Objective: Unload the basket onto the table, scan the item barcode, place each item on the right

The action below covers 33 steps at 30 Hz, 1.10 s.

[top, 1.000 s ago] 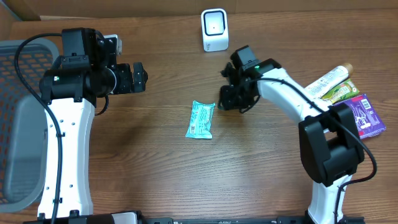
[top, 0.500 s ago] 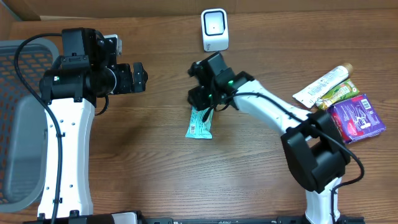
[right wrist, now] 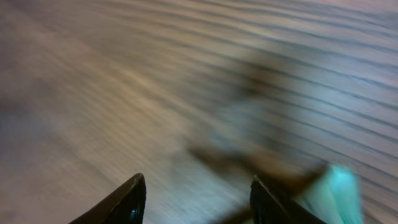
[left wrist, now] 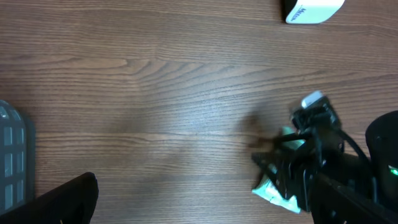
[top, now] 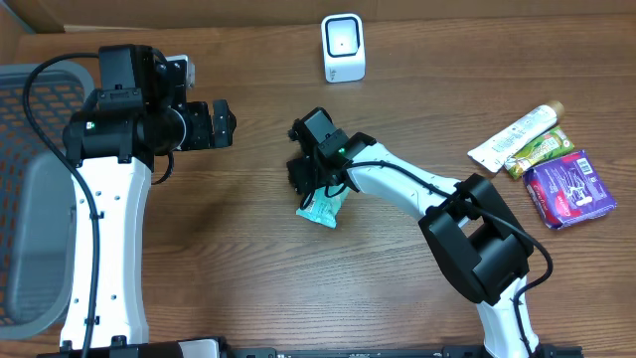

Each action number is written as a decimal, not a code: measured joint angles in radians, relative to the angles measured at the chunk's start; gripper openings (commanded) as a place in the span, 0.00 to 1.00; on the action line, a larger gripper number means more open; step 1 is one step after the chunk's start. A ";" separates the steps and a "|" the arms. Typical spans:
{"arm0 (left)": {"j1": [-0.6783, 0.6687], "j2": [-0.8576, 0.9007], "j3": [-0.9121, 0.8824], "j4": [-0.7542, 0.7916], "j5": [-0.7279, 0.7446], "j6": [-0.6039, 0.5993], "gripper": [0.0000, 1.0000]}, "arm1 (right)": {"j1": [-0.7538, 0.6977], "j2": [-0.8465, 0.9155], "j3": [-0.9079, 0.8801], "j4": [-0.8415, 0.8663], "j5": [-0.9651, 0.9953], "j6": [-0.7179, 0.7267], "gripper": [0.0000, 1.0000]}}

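**Bench** (top: 248, 259): brown wood grain, carrying all the items below.

**Teal packet** (top: 323, 207): the item to scan. It lies on the bench near the centre, well short of the scanner. Its upper end is hidden under the right hand in the overhead view. In the right wrist view it shows only as a blurred teal corner at lower right, outside the fingers.

**Right hand** (right wrist: 198, 202): low over the packet's upper end, arm stretched across from the right. The two fingertips stand moderately apart with only bare bench showing between them, so nothing is gripped. Whether it touches the packet cannot be told.

**Left hand** (top: 225, 119): raised over the bench's left part, well apart from the packet. Fingers spread fully, holding nothing.

**Scanner** (top: 343, 47): small white unit, upright at the far edge, centre.

**Basket** (top: 40, 80): grey mesh, at the left edge.

**Tube** (top: 517, 134), **green wrapper** (top: 542, 149), **purple packet** (top: 568, 189): grouped together at the right edge, well away from both hands.
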 measured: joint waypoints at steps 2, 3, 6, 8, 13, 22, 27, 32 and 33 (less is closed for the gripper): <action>0.000 0.000 0.000 0.000 0.000 0.000 1.00 | -0.006 0.001 0.000 -0.018 0.058 0.028 0.54; 0.000 0.000 0.000 0.000 0.000 0.000 0.99 | -0.009 0.001 0.000 -0.026 0.086 0.037 0.54; 0.000 0.000 0.000 0.000 0.000 0.000 1.00 | -0.017 0.001 0.000 -0.061 0.161 0.068 0.57; 0.000 0.000 0.000 0.000 0.000 0.000 1.00 | -0.023 0.001 0.006 -0.117 0.205 0.098 0.58; 0.000 0.000 0.000 0.000 0.000 0.000 1.00 | -0.047 0.008 0.100 -0.304 0.246 0.164 0.62; 0.000 0.000 0.000 0.000 0.000 0.000 1.00 | -0.199 0.005 0.339 -0.640 0.072 0.073 0.68; 0.000 0.000 0.000 0.000 0.000 0.000 1.00 | -0.326 0.004 0.299 -0.726 -0.159 -0.124 0.69; 0.000 0.000 0.000 0.000 0.000 0.000 1.00 | -0.391 0.004 0.186 -0.678 -0.325 -0.237 0.69; 0.000 0.000 0.000 0.000 0.000 0.000 0.99 | -0.391 0.004 0.163 -0.655 -0.349 -0.246 0.69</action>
